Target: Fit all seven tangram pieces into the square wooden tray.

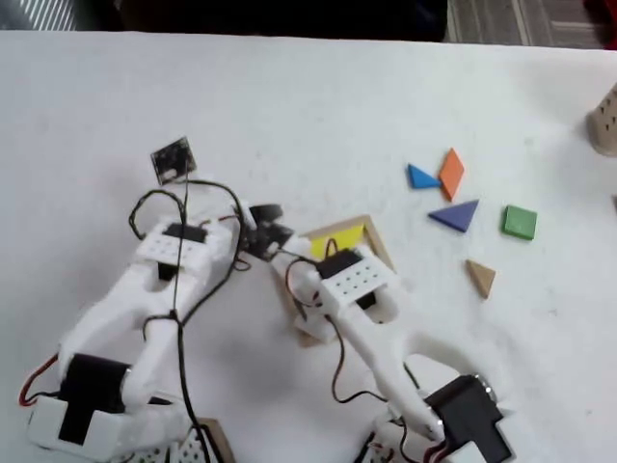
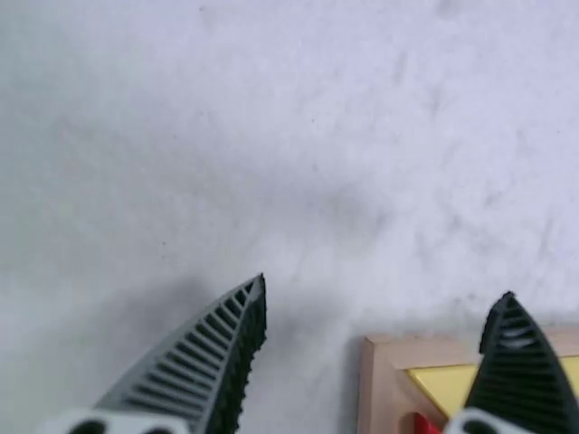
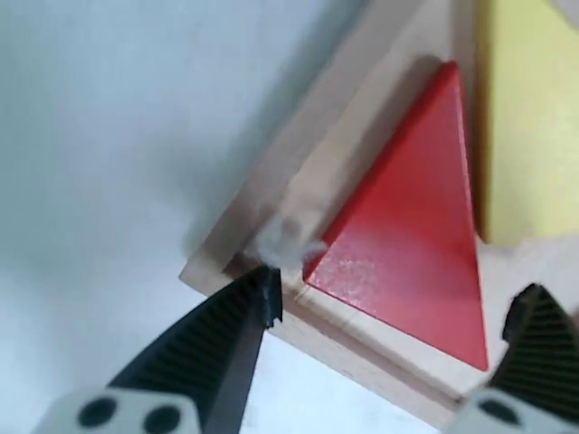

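A white table point(image 1: 308, 106) with a faintly mottled, matte top takes up nearly the whole scene under soft, even light. Beyond its far edge runs a dark strip point(image 1: 289, 14), with a grey striped surface point(image 1: 521, 19) at one end and pale slats point(image 1: 43, 12) at the other

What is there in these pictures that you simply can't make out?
- High view: the right arm covers most of the tray; beyond the yellow piece, its contents are hidden.
- Left wrist view: the yellow piece is cut by the edge and a fingertip.
- High view: a tan object is cut off at the edge; unidentifiable.
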Available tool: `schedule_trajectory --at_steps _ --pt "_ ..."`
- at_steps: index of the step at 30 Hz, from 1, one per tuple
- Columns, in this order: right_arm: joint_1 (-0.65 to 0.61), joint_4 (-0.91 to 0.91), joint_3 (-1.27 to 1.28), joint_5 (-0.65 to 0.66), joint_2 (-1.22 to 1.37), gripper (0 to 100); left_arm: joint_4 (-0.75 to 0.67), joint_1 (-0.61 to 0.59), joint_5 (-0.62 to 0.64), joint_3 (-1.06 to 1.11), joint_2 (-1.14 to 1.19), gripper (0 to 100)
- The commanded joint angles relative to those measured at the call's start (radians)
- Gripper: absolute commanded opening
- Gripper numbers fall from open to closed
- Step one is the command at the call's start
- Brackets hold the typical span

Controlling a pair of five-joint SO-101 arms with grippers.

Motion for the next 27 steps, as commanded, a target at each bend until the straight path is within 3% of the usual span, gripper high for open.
schedule_trajectory --at_steps 1,11,21,27 --pt "0.028 -0.012 -0.003 -0.026 -0.018 38.0 -0.015 -0.008 -0.011 -0.034 -0.007 37" --pt "-0.001 0.062 -0.192 -0.068 0.211 38.0 -0.015 -0.008 -0.011 -0.034 -0.007 37" --pt "-0.002 0.058 -0.169 -0.069 0.18 37.5 -0.015 -0.008 -0.011 -0.034 -0.007 37" --pt "0.007 0.061 -0.169 -0.069 0.189 21.0 -0.018 -0.025 -0.011 -0.034 -0.007 37"
